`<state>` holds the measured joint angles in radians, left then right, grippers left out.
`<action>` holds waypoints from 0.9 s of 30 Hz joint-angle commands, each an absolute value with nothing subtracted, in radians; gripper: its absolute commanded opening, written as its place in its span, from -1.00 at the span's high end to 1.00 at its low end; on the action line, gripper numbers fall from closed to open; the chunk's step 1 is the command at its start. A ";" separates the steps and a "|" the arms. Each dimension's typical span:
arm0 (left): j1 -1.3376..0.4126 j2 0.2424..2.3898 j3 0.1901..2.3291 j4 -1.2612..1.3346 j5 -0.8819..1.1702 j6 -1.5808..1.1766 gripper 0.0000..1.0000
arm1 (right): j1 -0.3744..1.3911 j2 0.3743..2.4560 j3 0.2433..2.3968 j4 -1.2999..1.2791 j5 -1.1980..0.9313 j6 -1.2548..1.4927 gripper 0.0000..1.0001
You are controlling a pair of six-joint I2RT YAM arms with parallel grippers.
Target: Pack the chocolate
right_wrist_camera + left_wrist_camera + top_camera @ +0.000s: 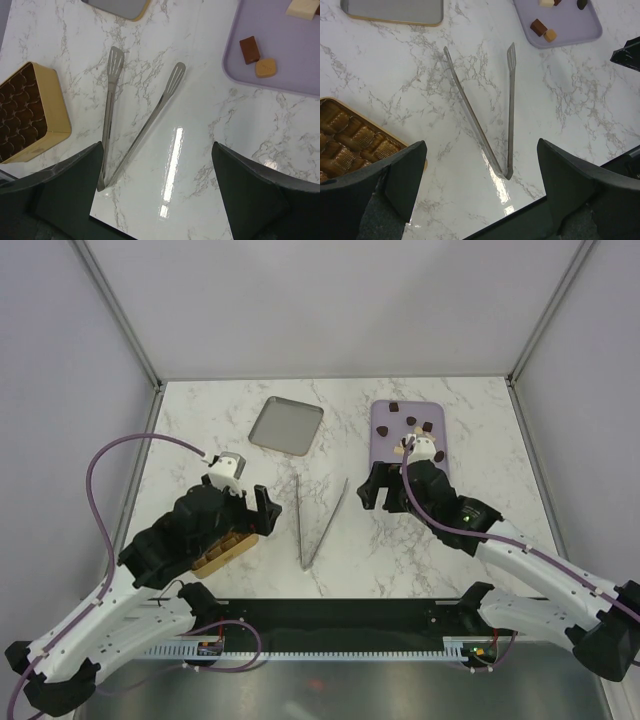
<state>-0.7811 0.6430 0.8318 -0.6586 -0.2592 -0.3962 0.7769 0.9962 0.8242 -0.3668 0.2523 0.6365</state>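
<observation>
The left gripper [481, 145] stands with its jaws spread wide and nothing between them, over the near left part of the desk [200, 420], partly above the gold box [55, 107] with its brown grid of compartments. The right gripper [156, 145] is just as wide apart and empty, over the near end of the lilac tray [385, 440] towards the desk's far right corner. The chocolate [412, 426] lies scattered on that tray, dark brown pieces with a few pale ones. Metal tongs [511, 110] lie in a V on the middle of the desk between the arms, joined end nearest the bases. A shallow grey tray [286, 425] with a gold rim sits by the far edge
</observation>
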 commanded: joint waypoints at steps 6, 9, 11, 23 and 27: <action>-0.781 0.608 0.888 -0.655 -0.272 -0.396 -0.99 | 0.779 1.089 0.893 -0.339 0.321 0.690 -0.96; -0.779 0.569 0.887 -0.663 -0.268 -0.396 -0.99 | 0.779 1.147 0.914 -0.339 0.324 0.713 -0.96; -0.779 0.554 0.881 -0.669 -0.268 -0.394 -0.99 | 0.781 1.179 0.928 -0.338 0.325 0.735 -0.95; -0.781 0.388 0.788 -0.687 -0.321 -0.402 -0.99 | 0.890 1.535 0.969 -0.239 0.365 0.985 -0.43; -0.781 0.379 0.790 -0.696 -0.336 -0.399 -0.99 | 0.946 1.626 0.976 -0.192 0.367 1.045 -0.34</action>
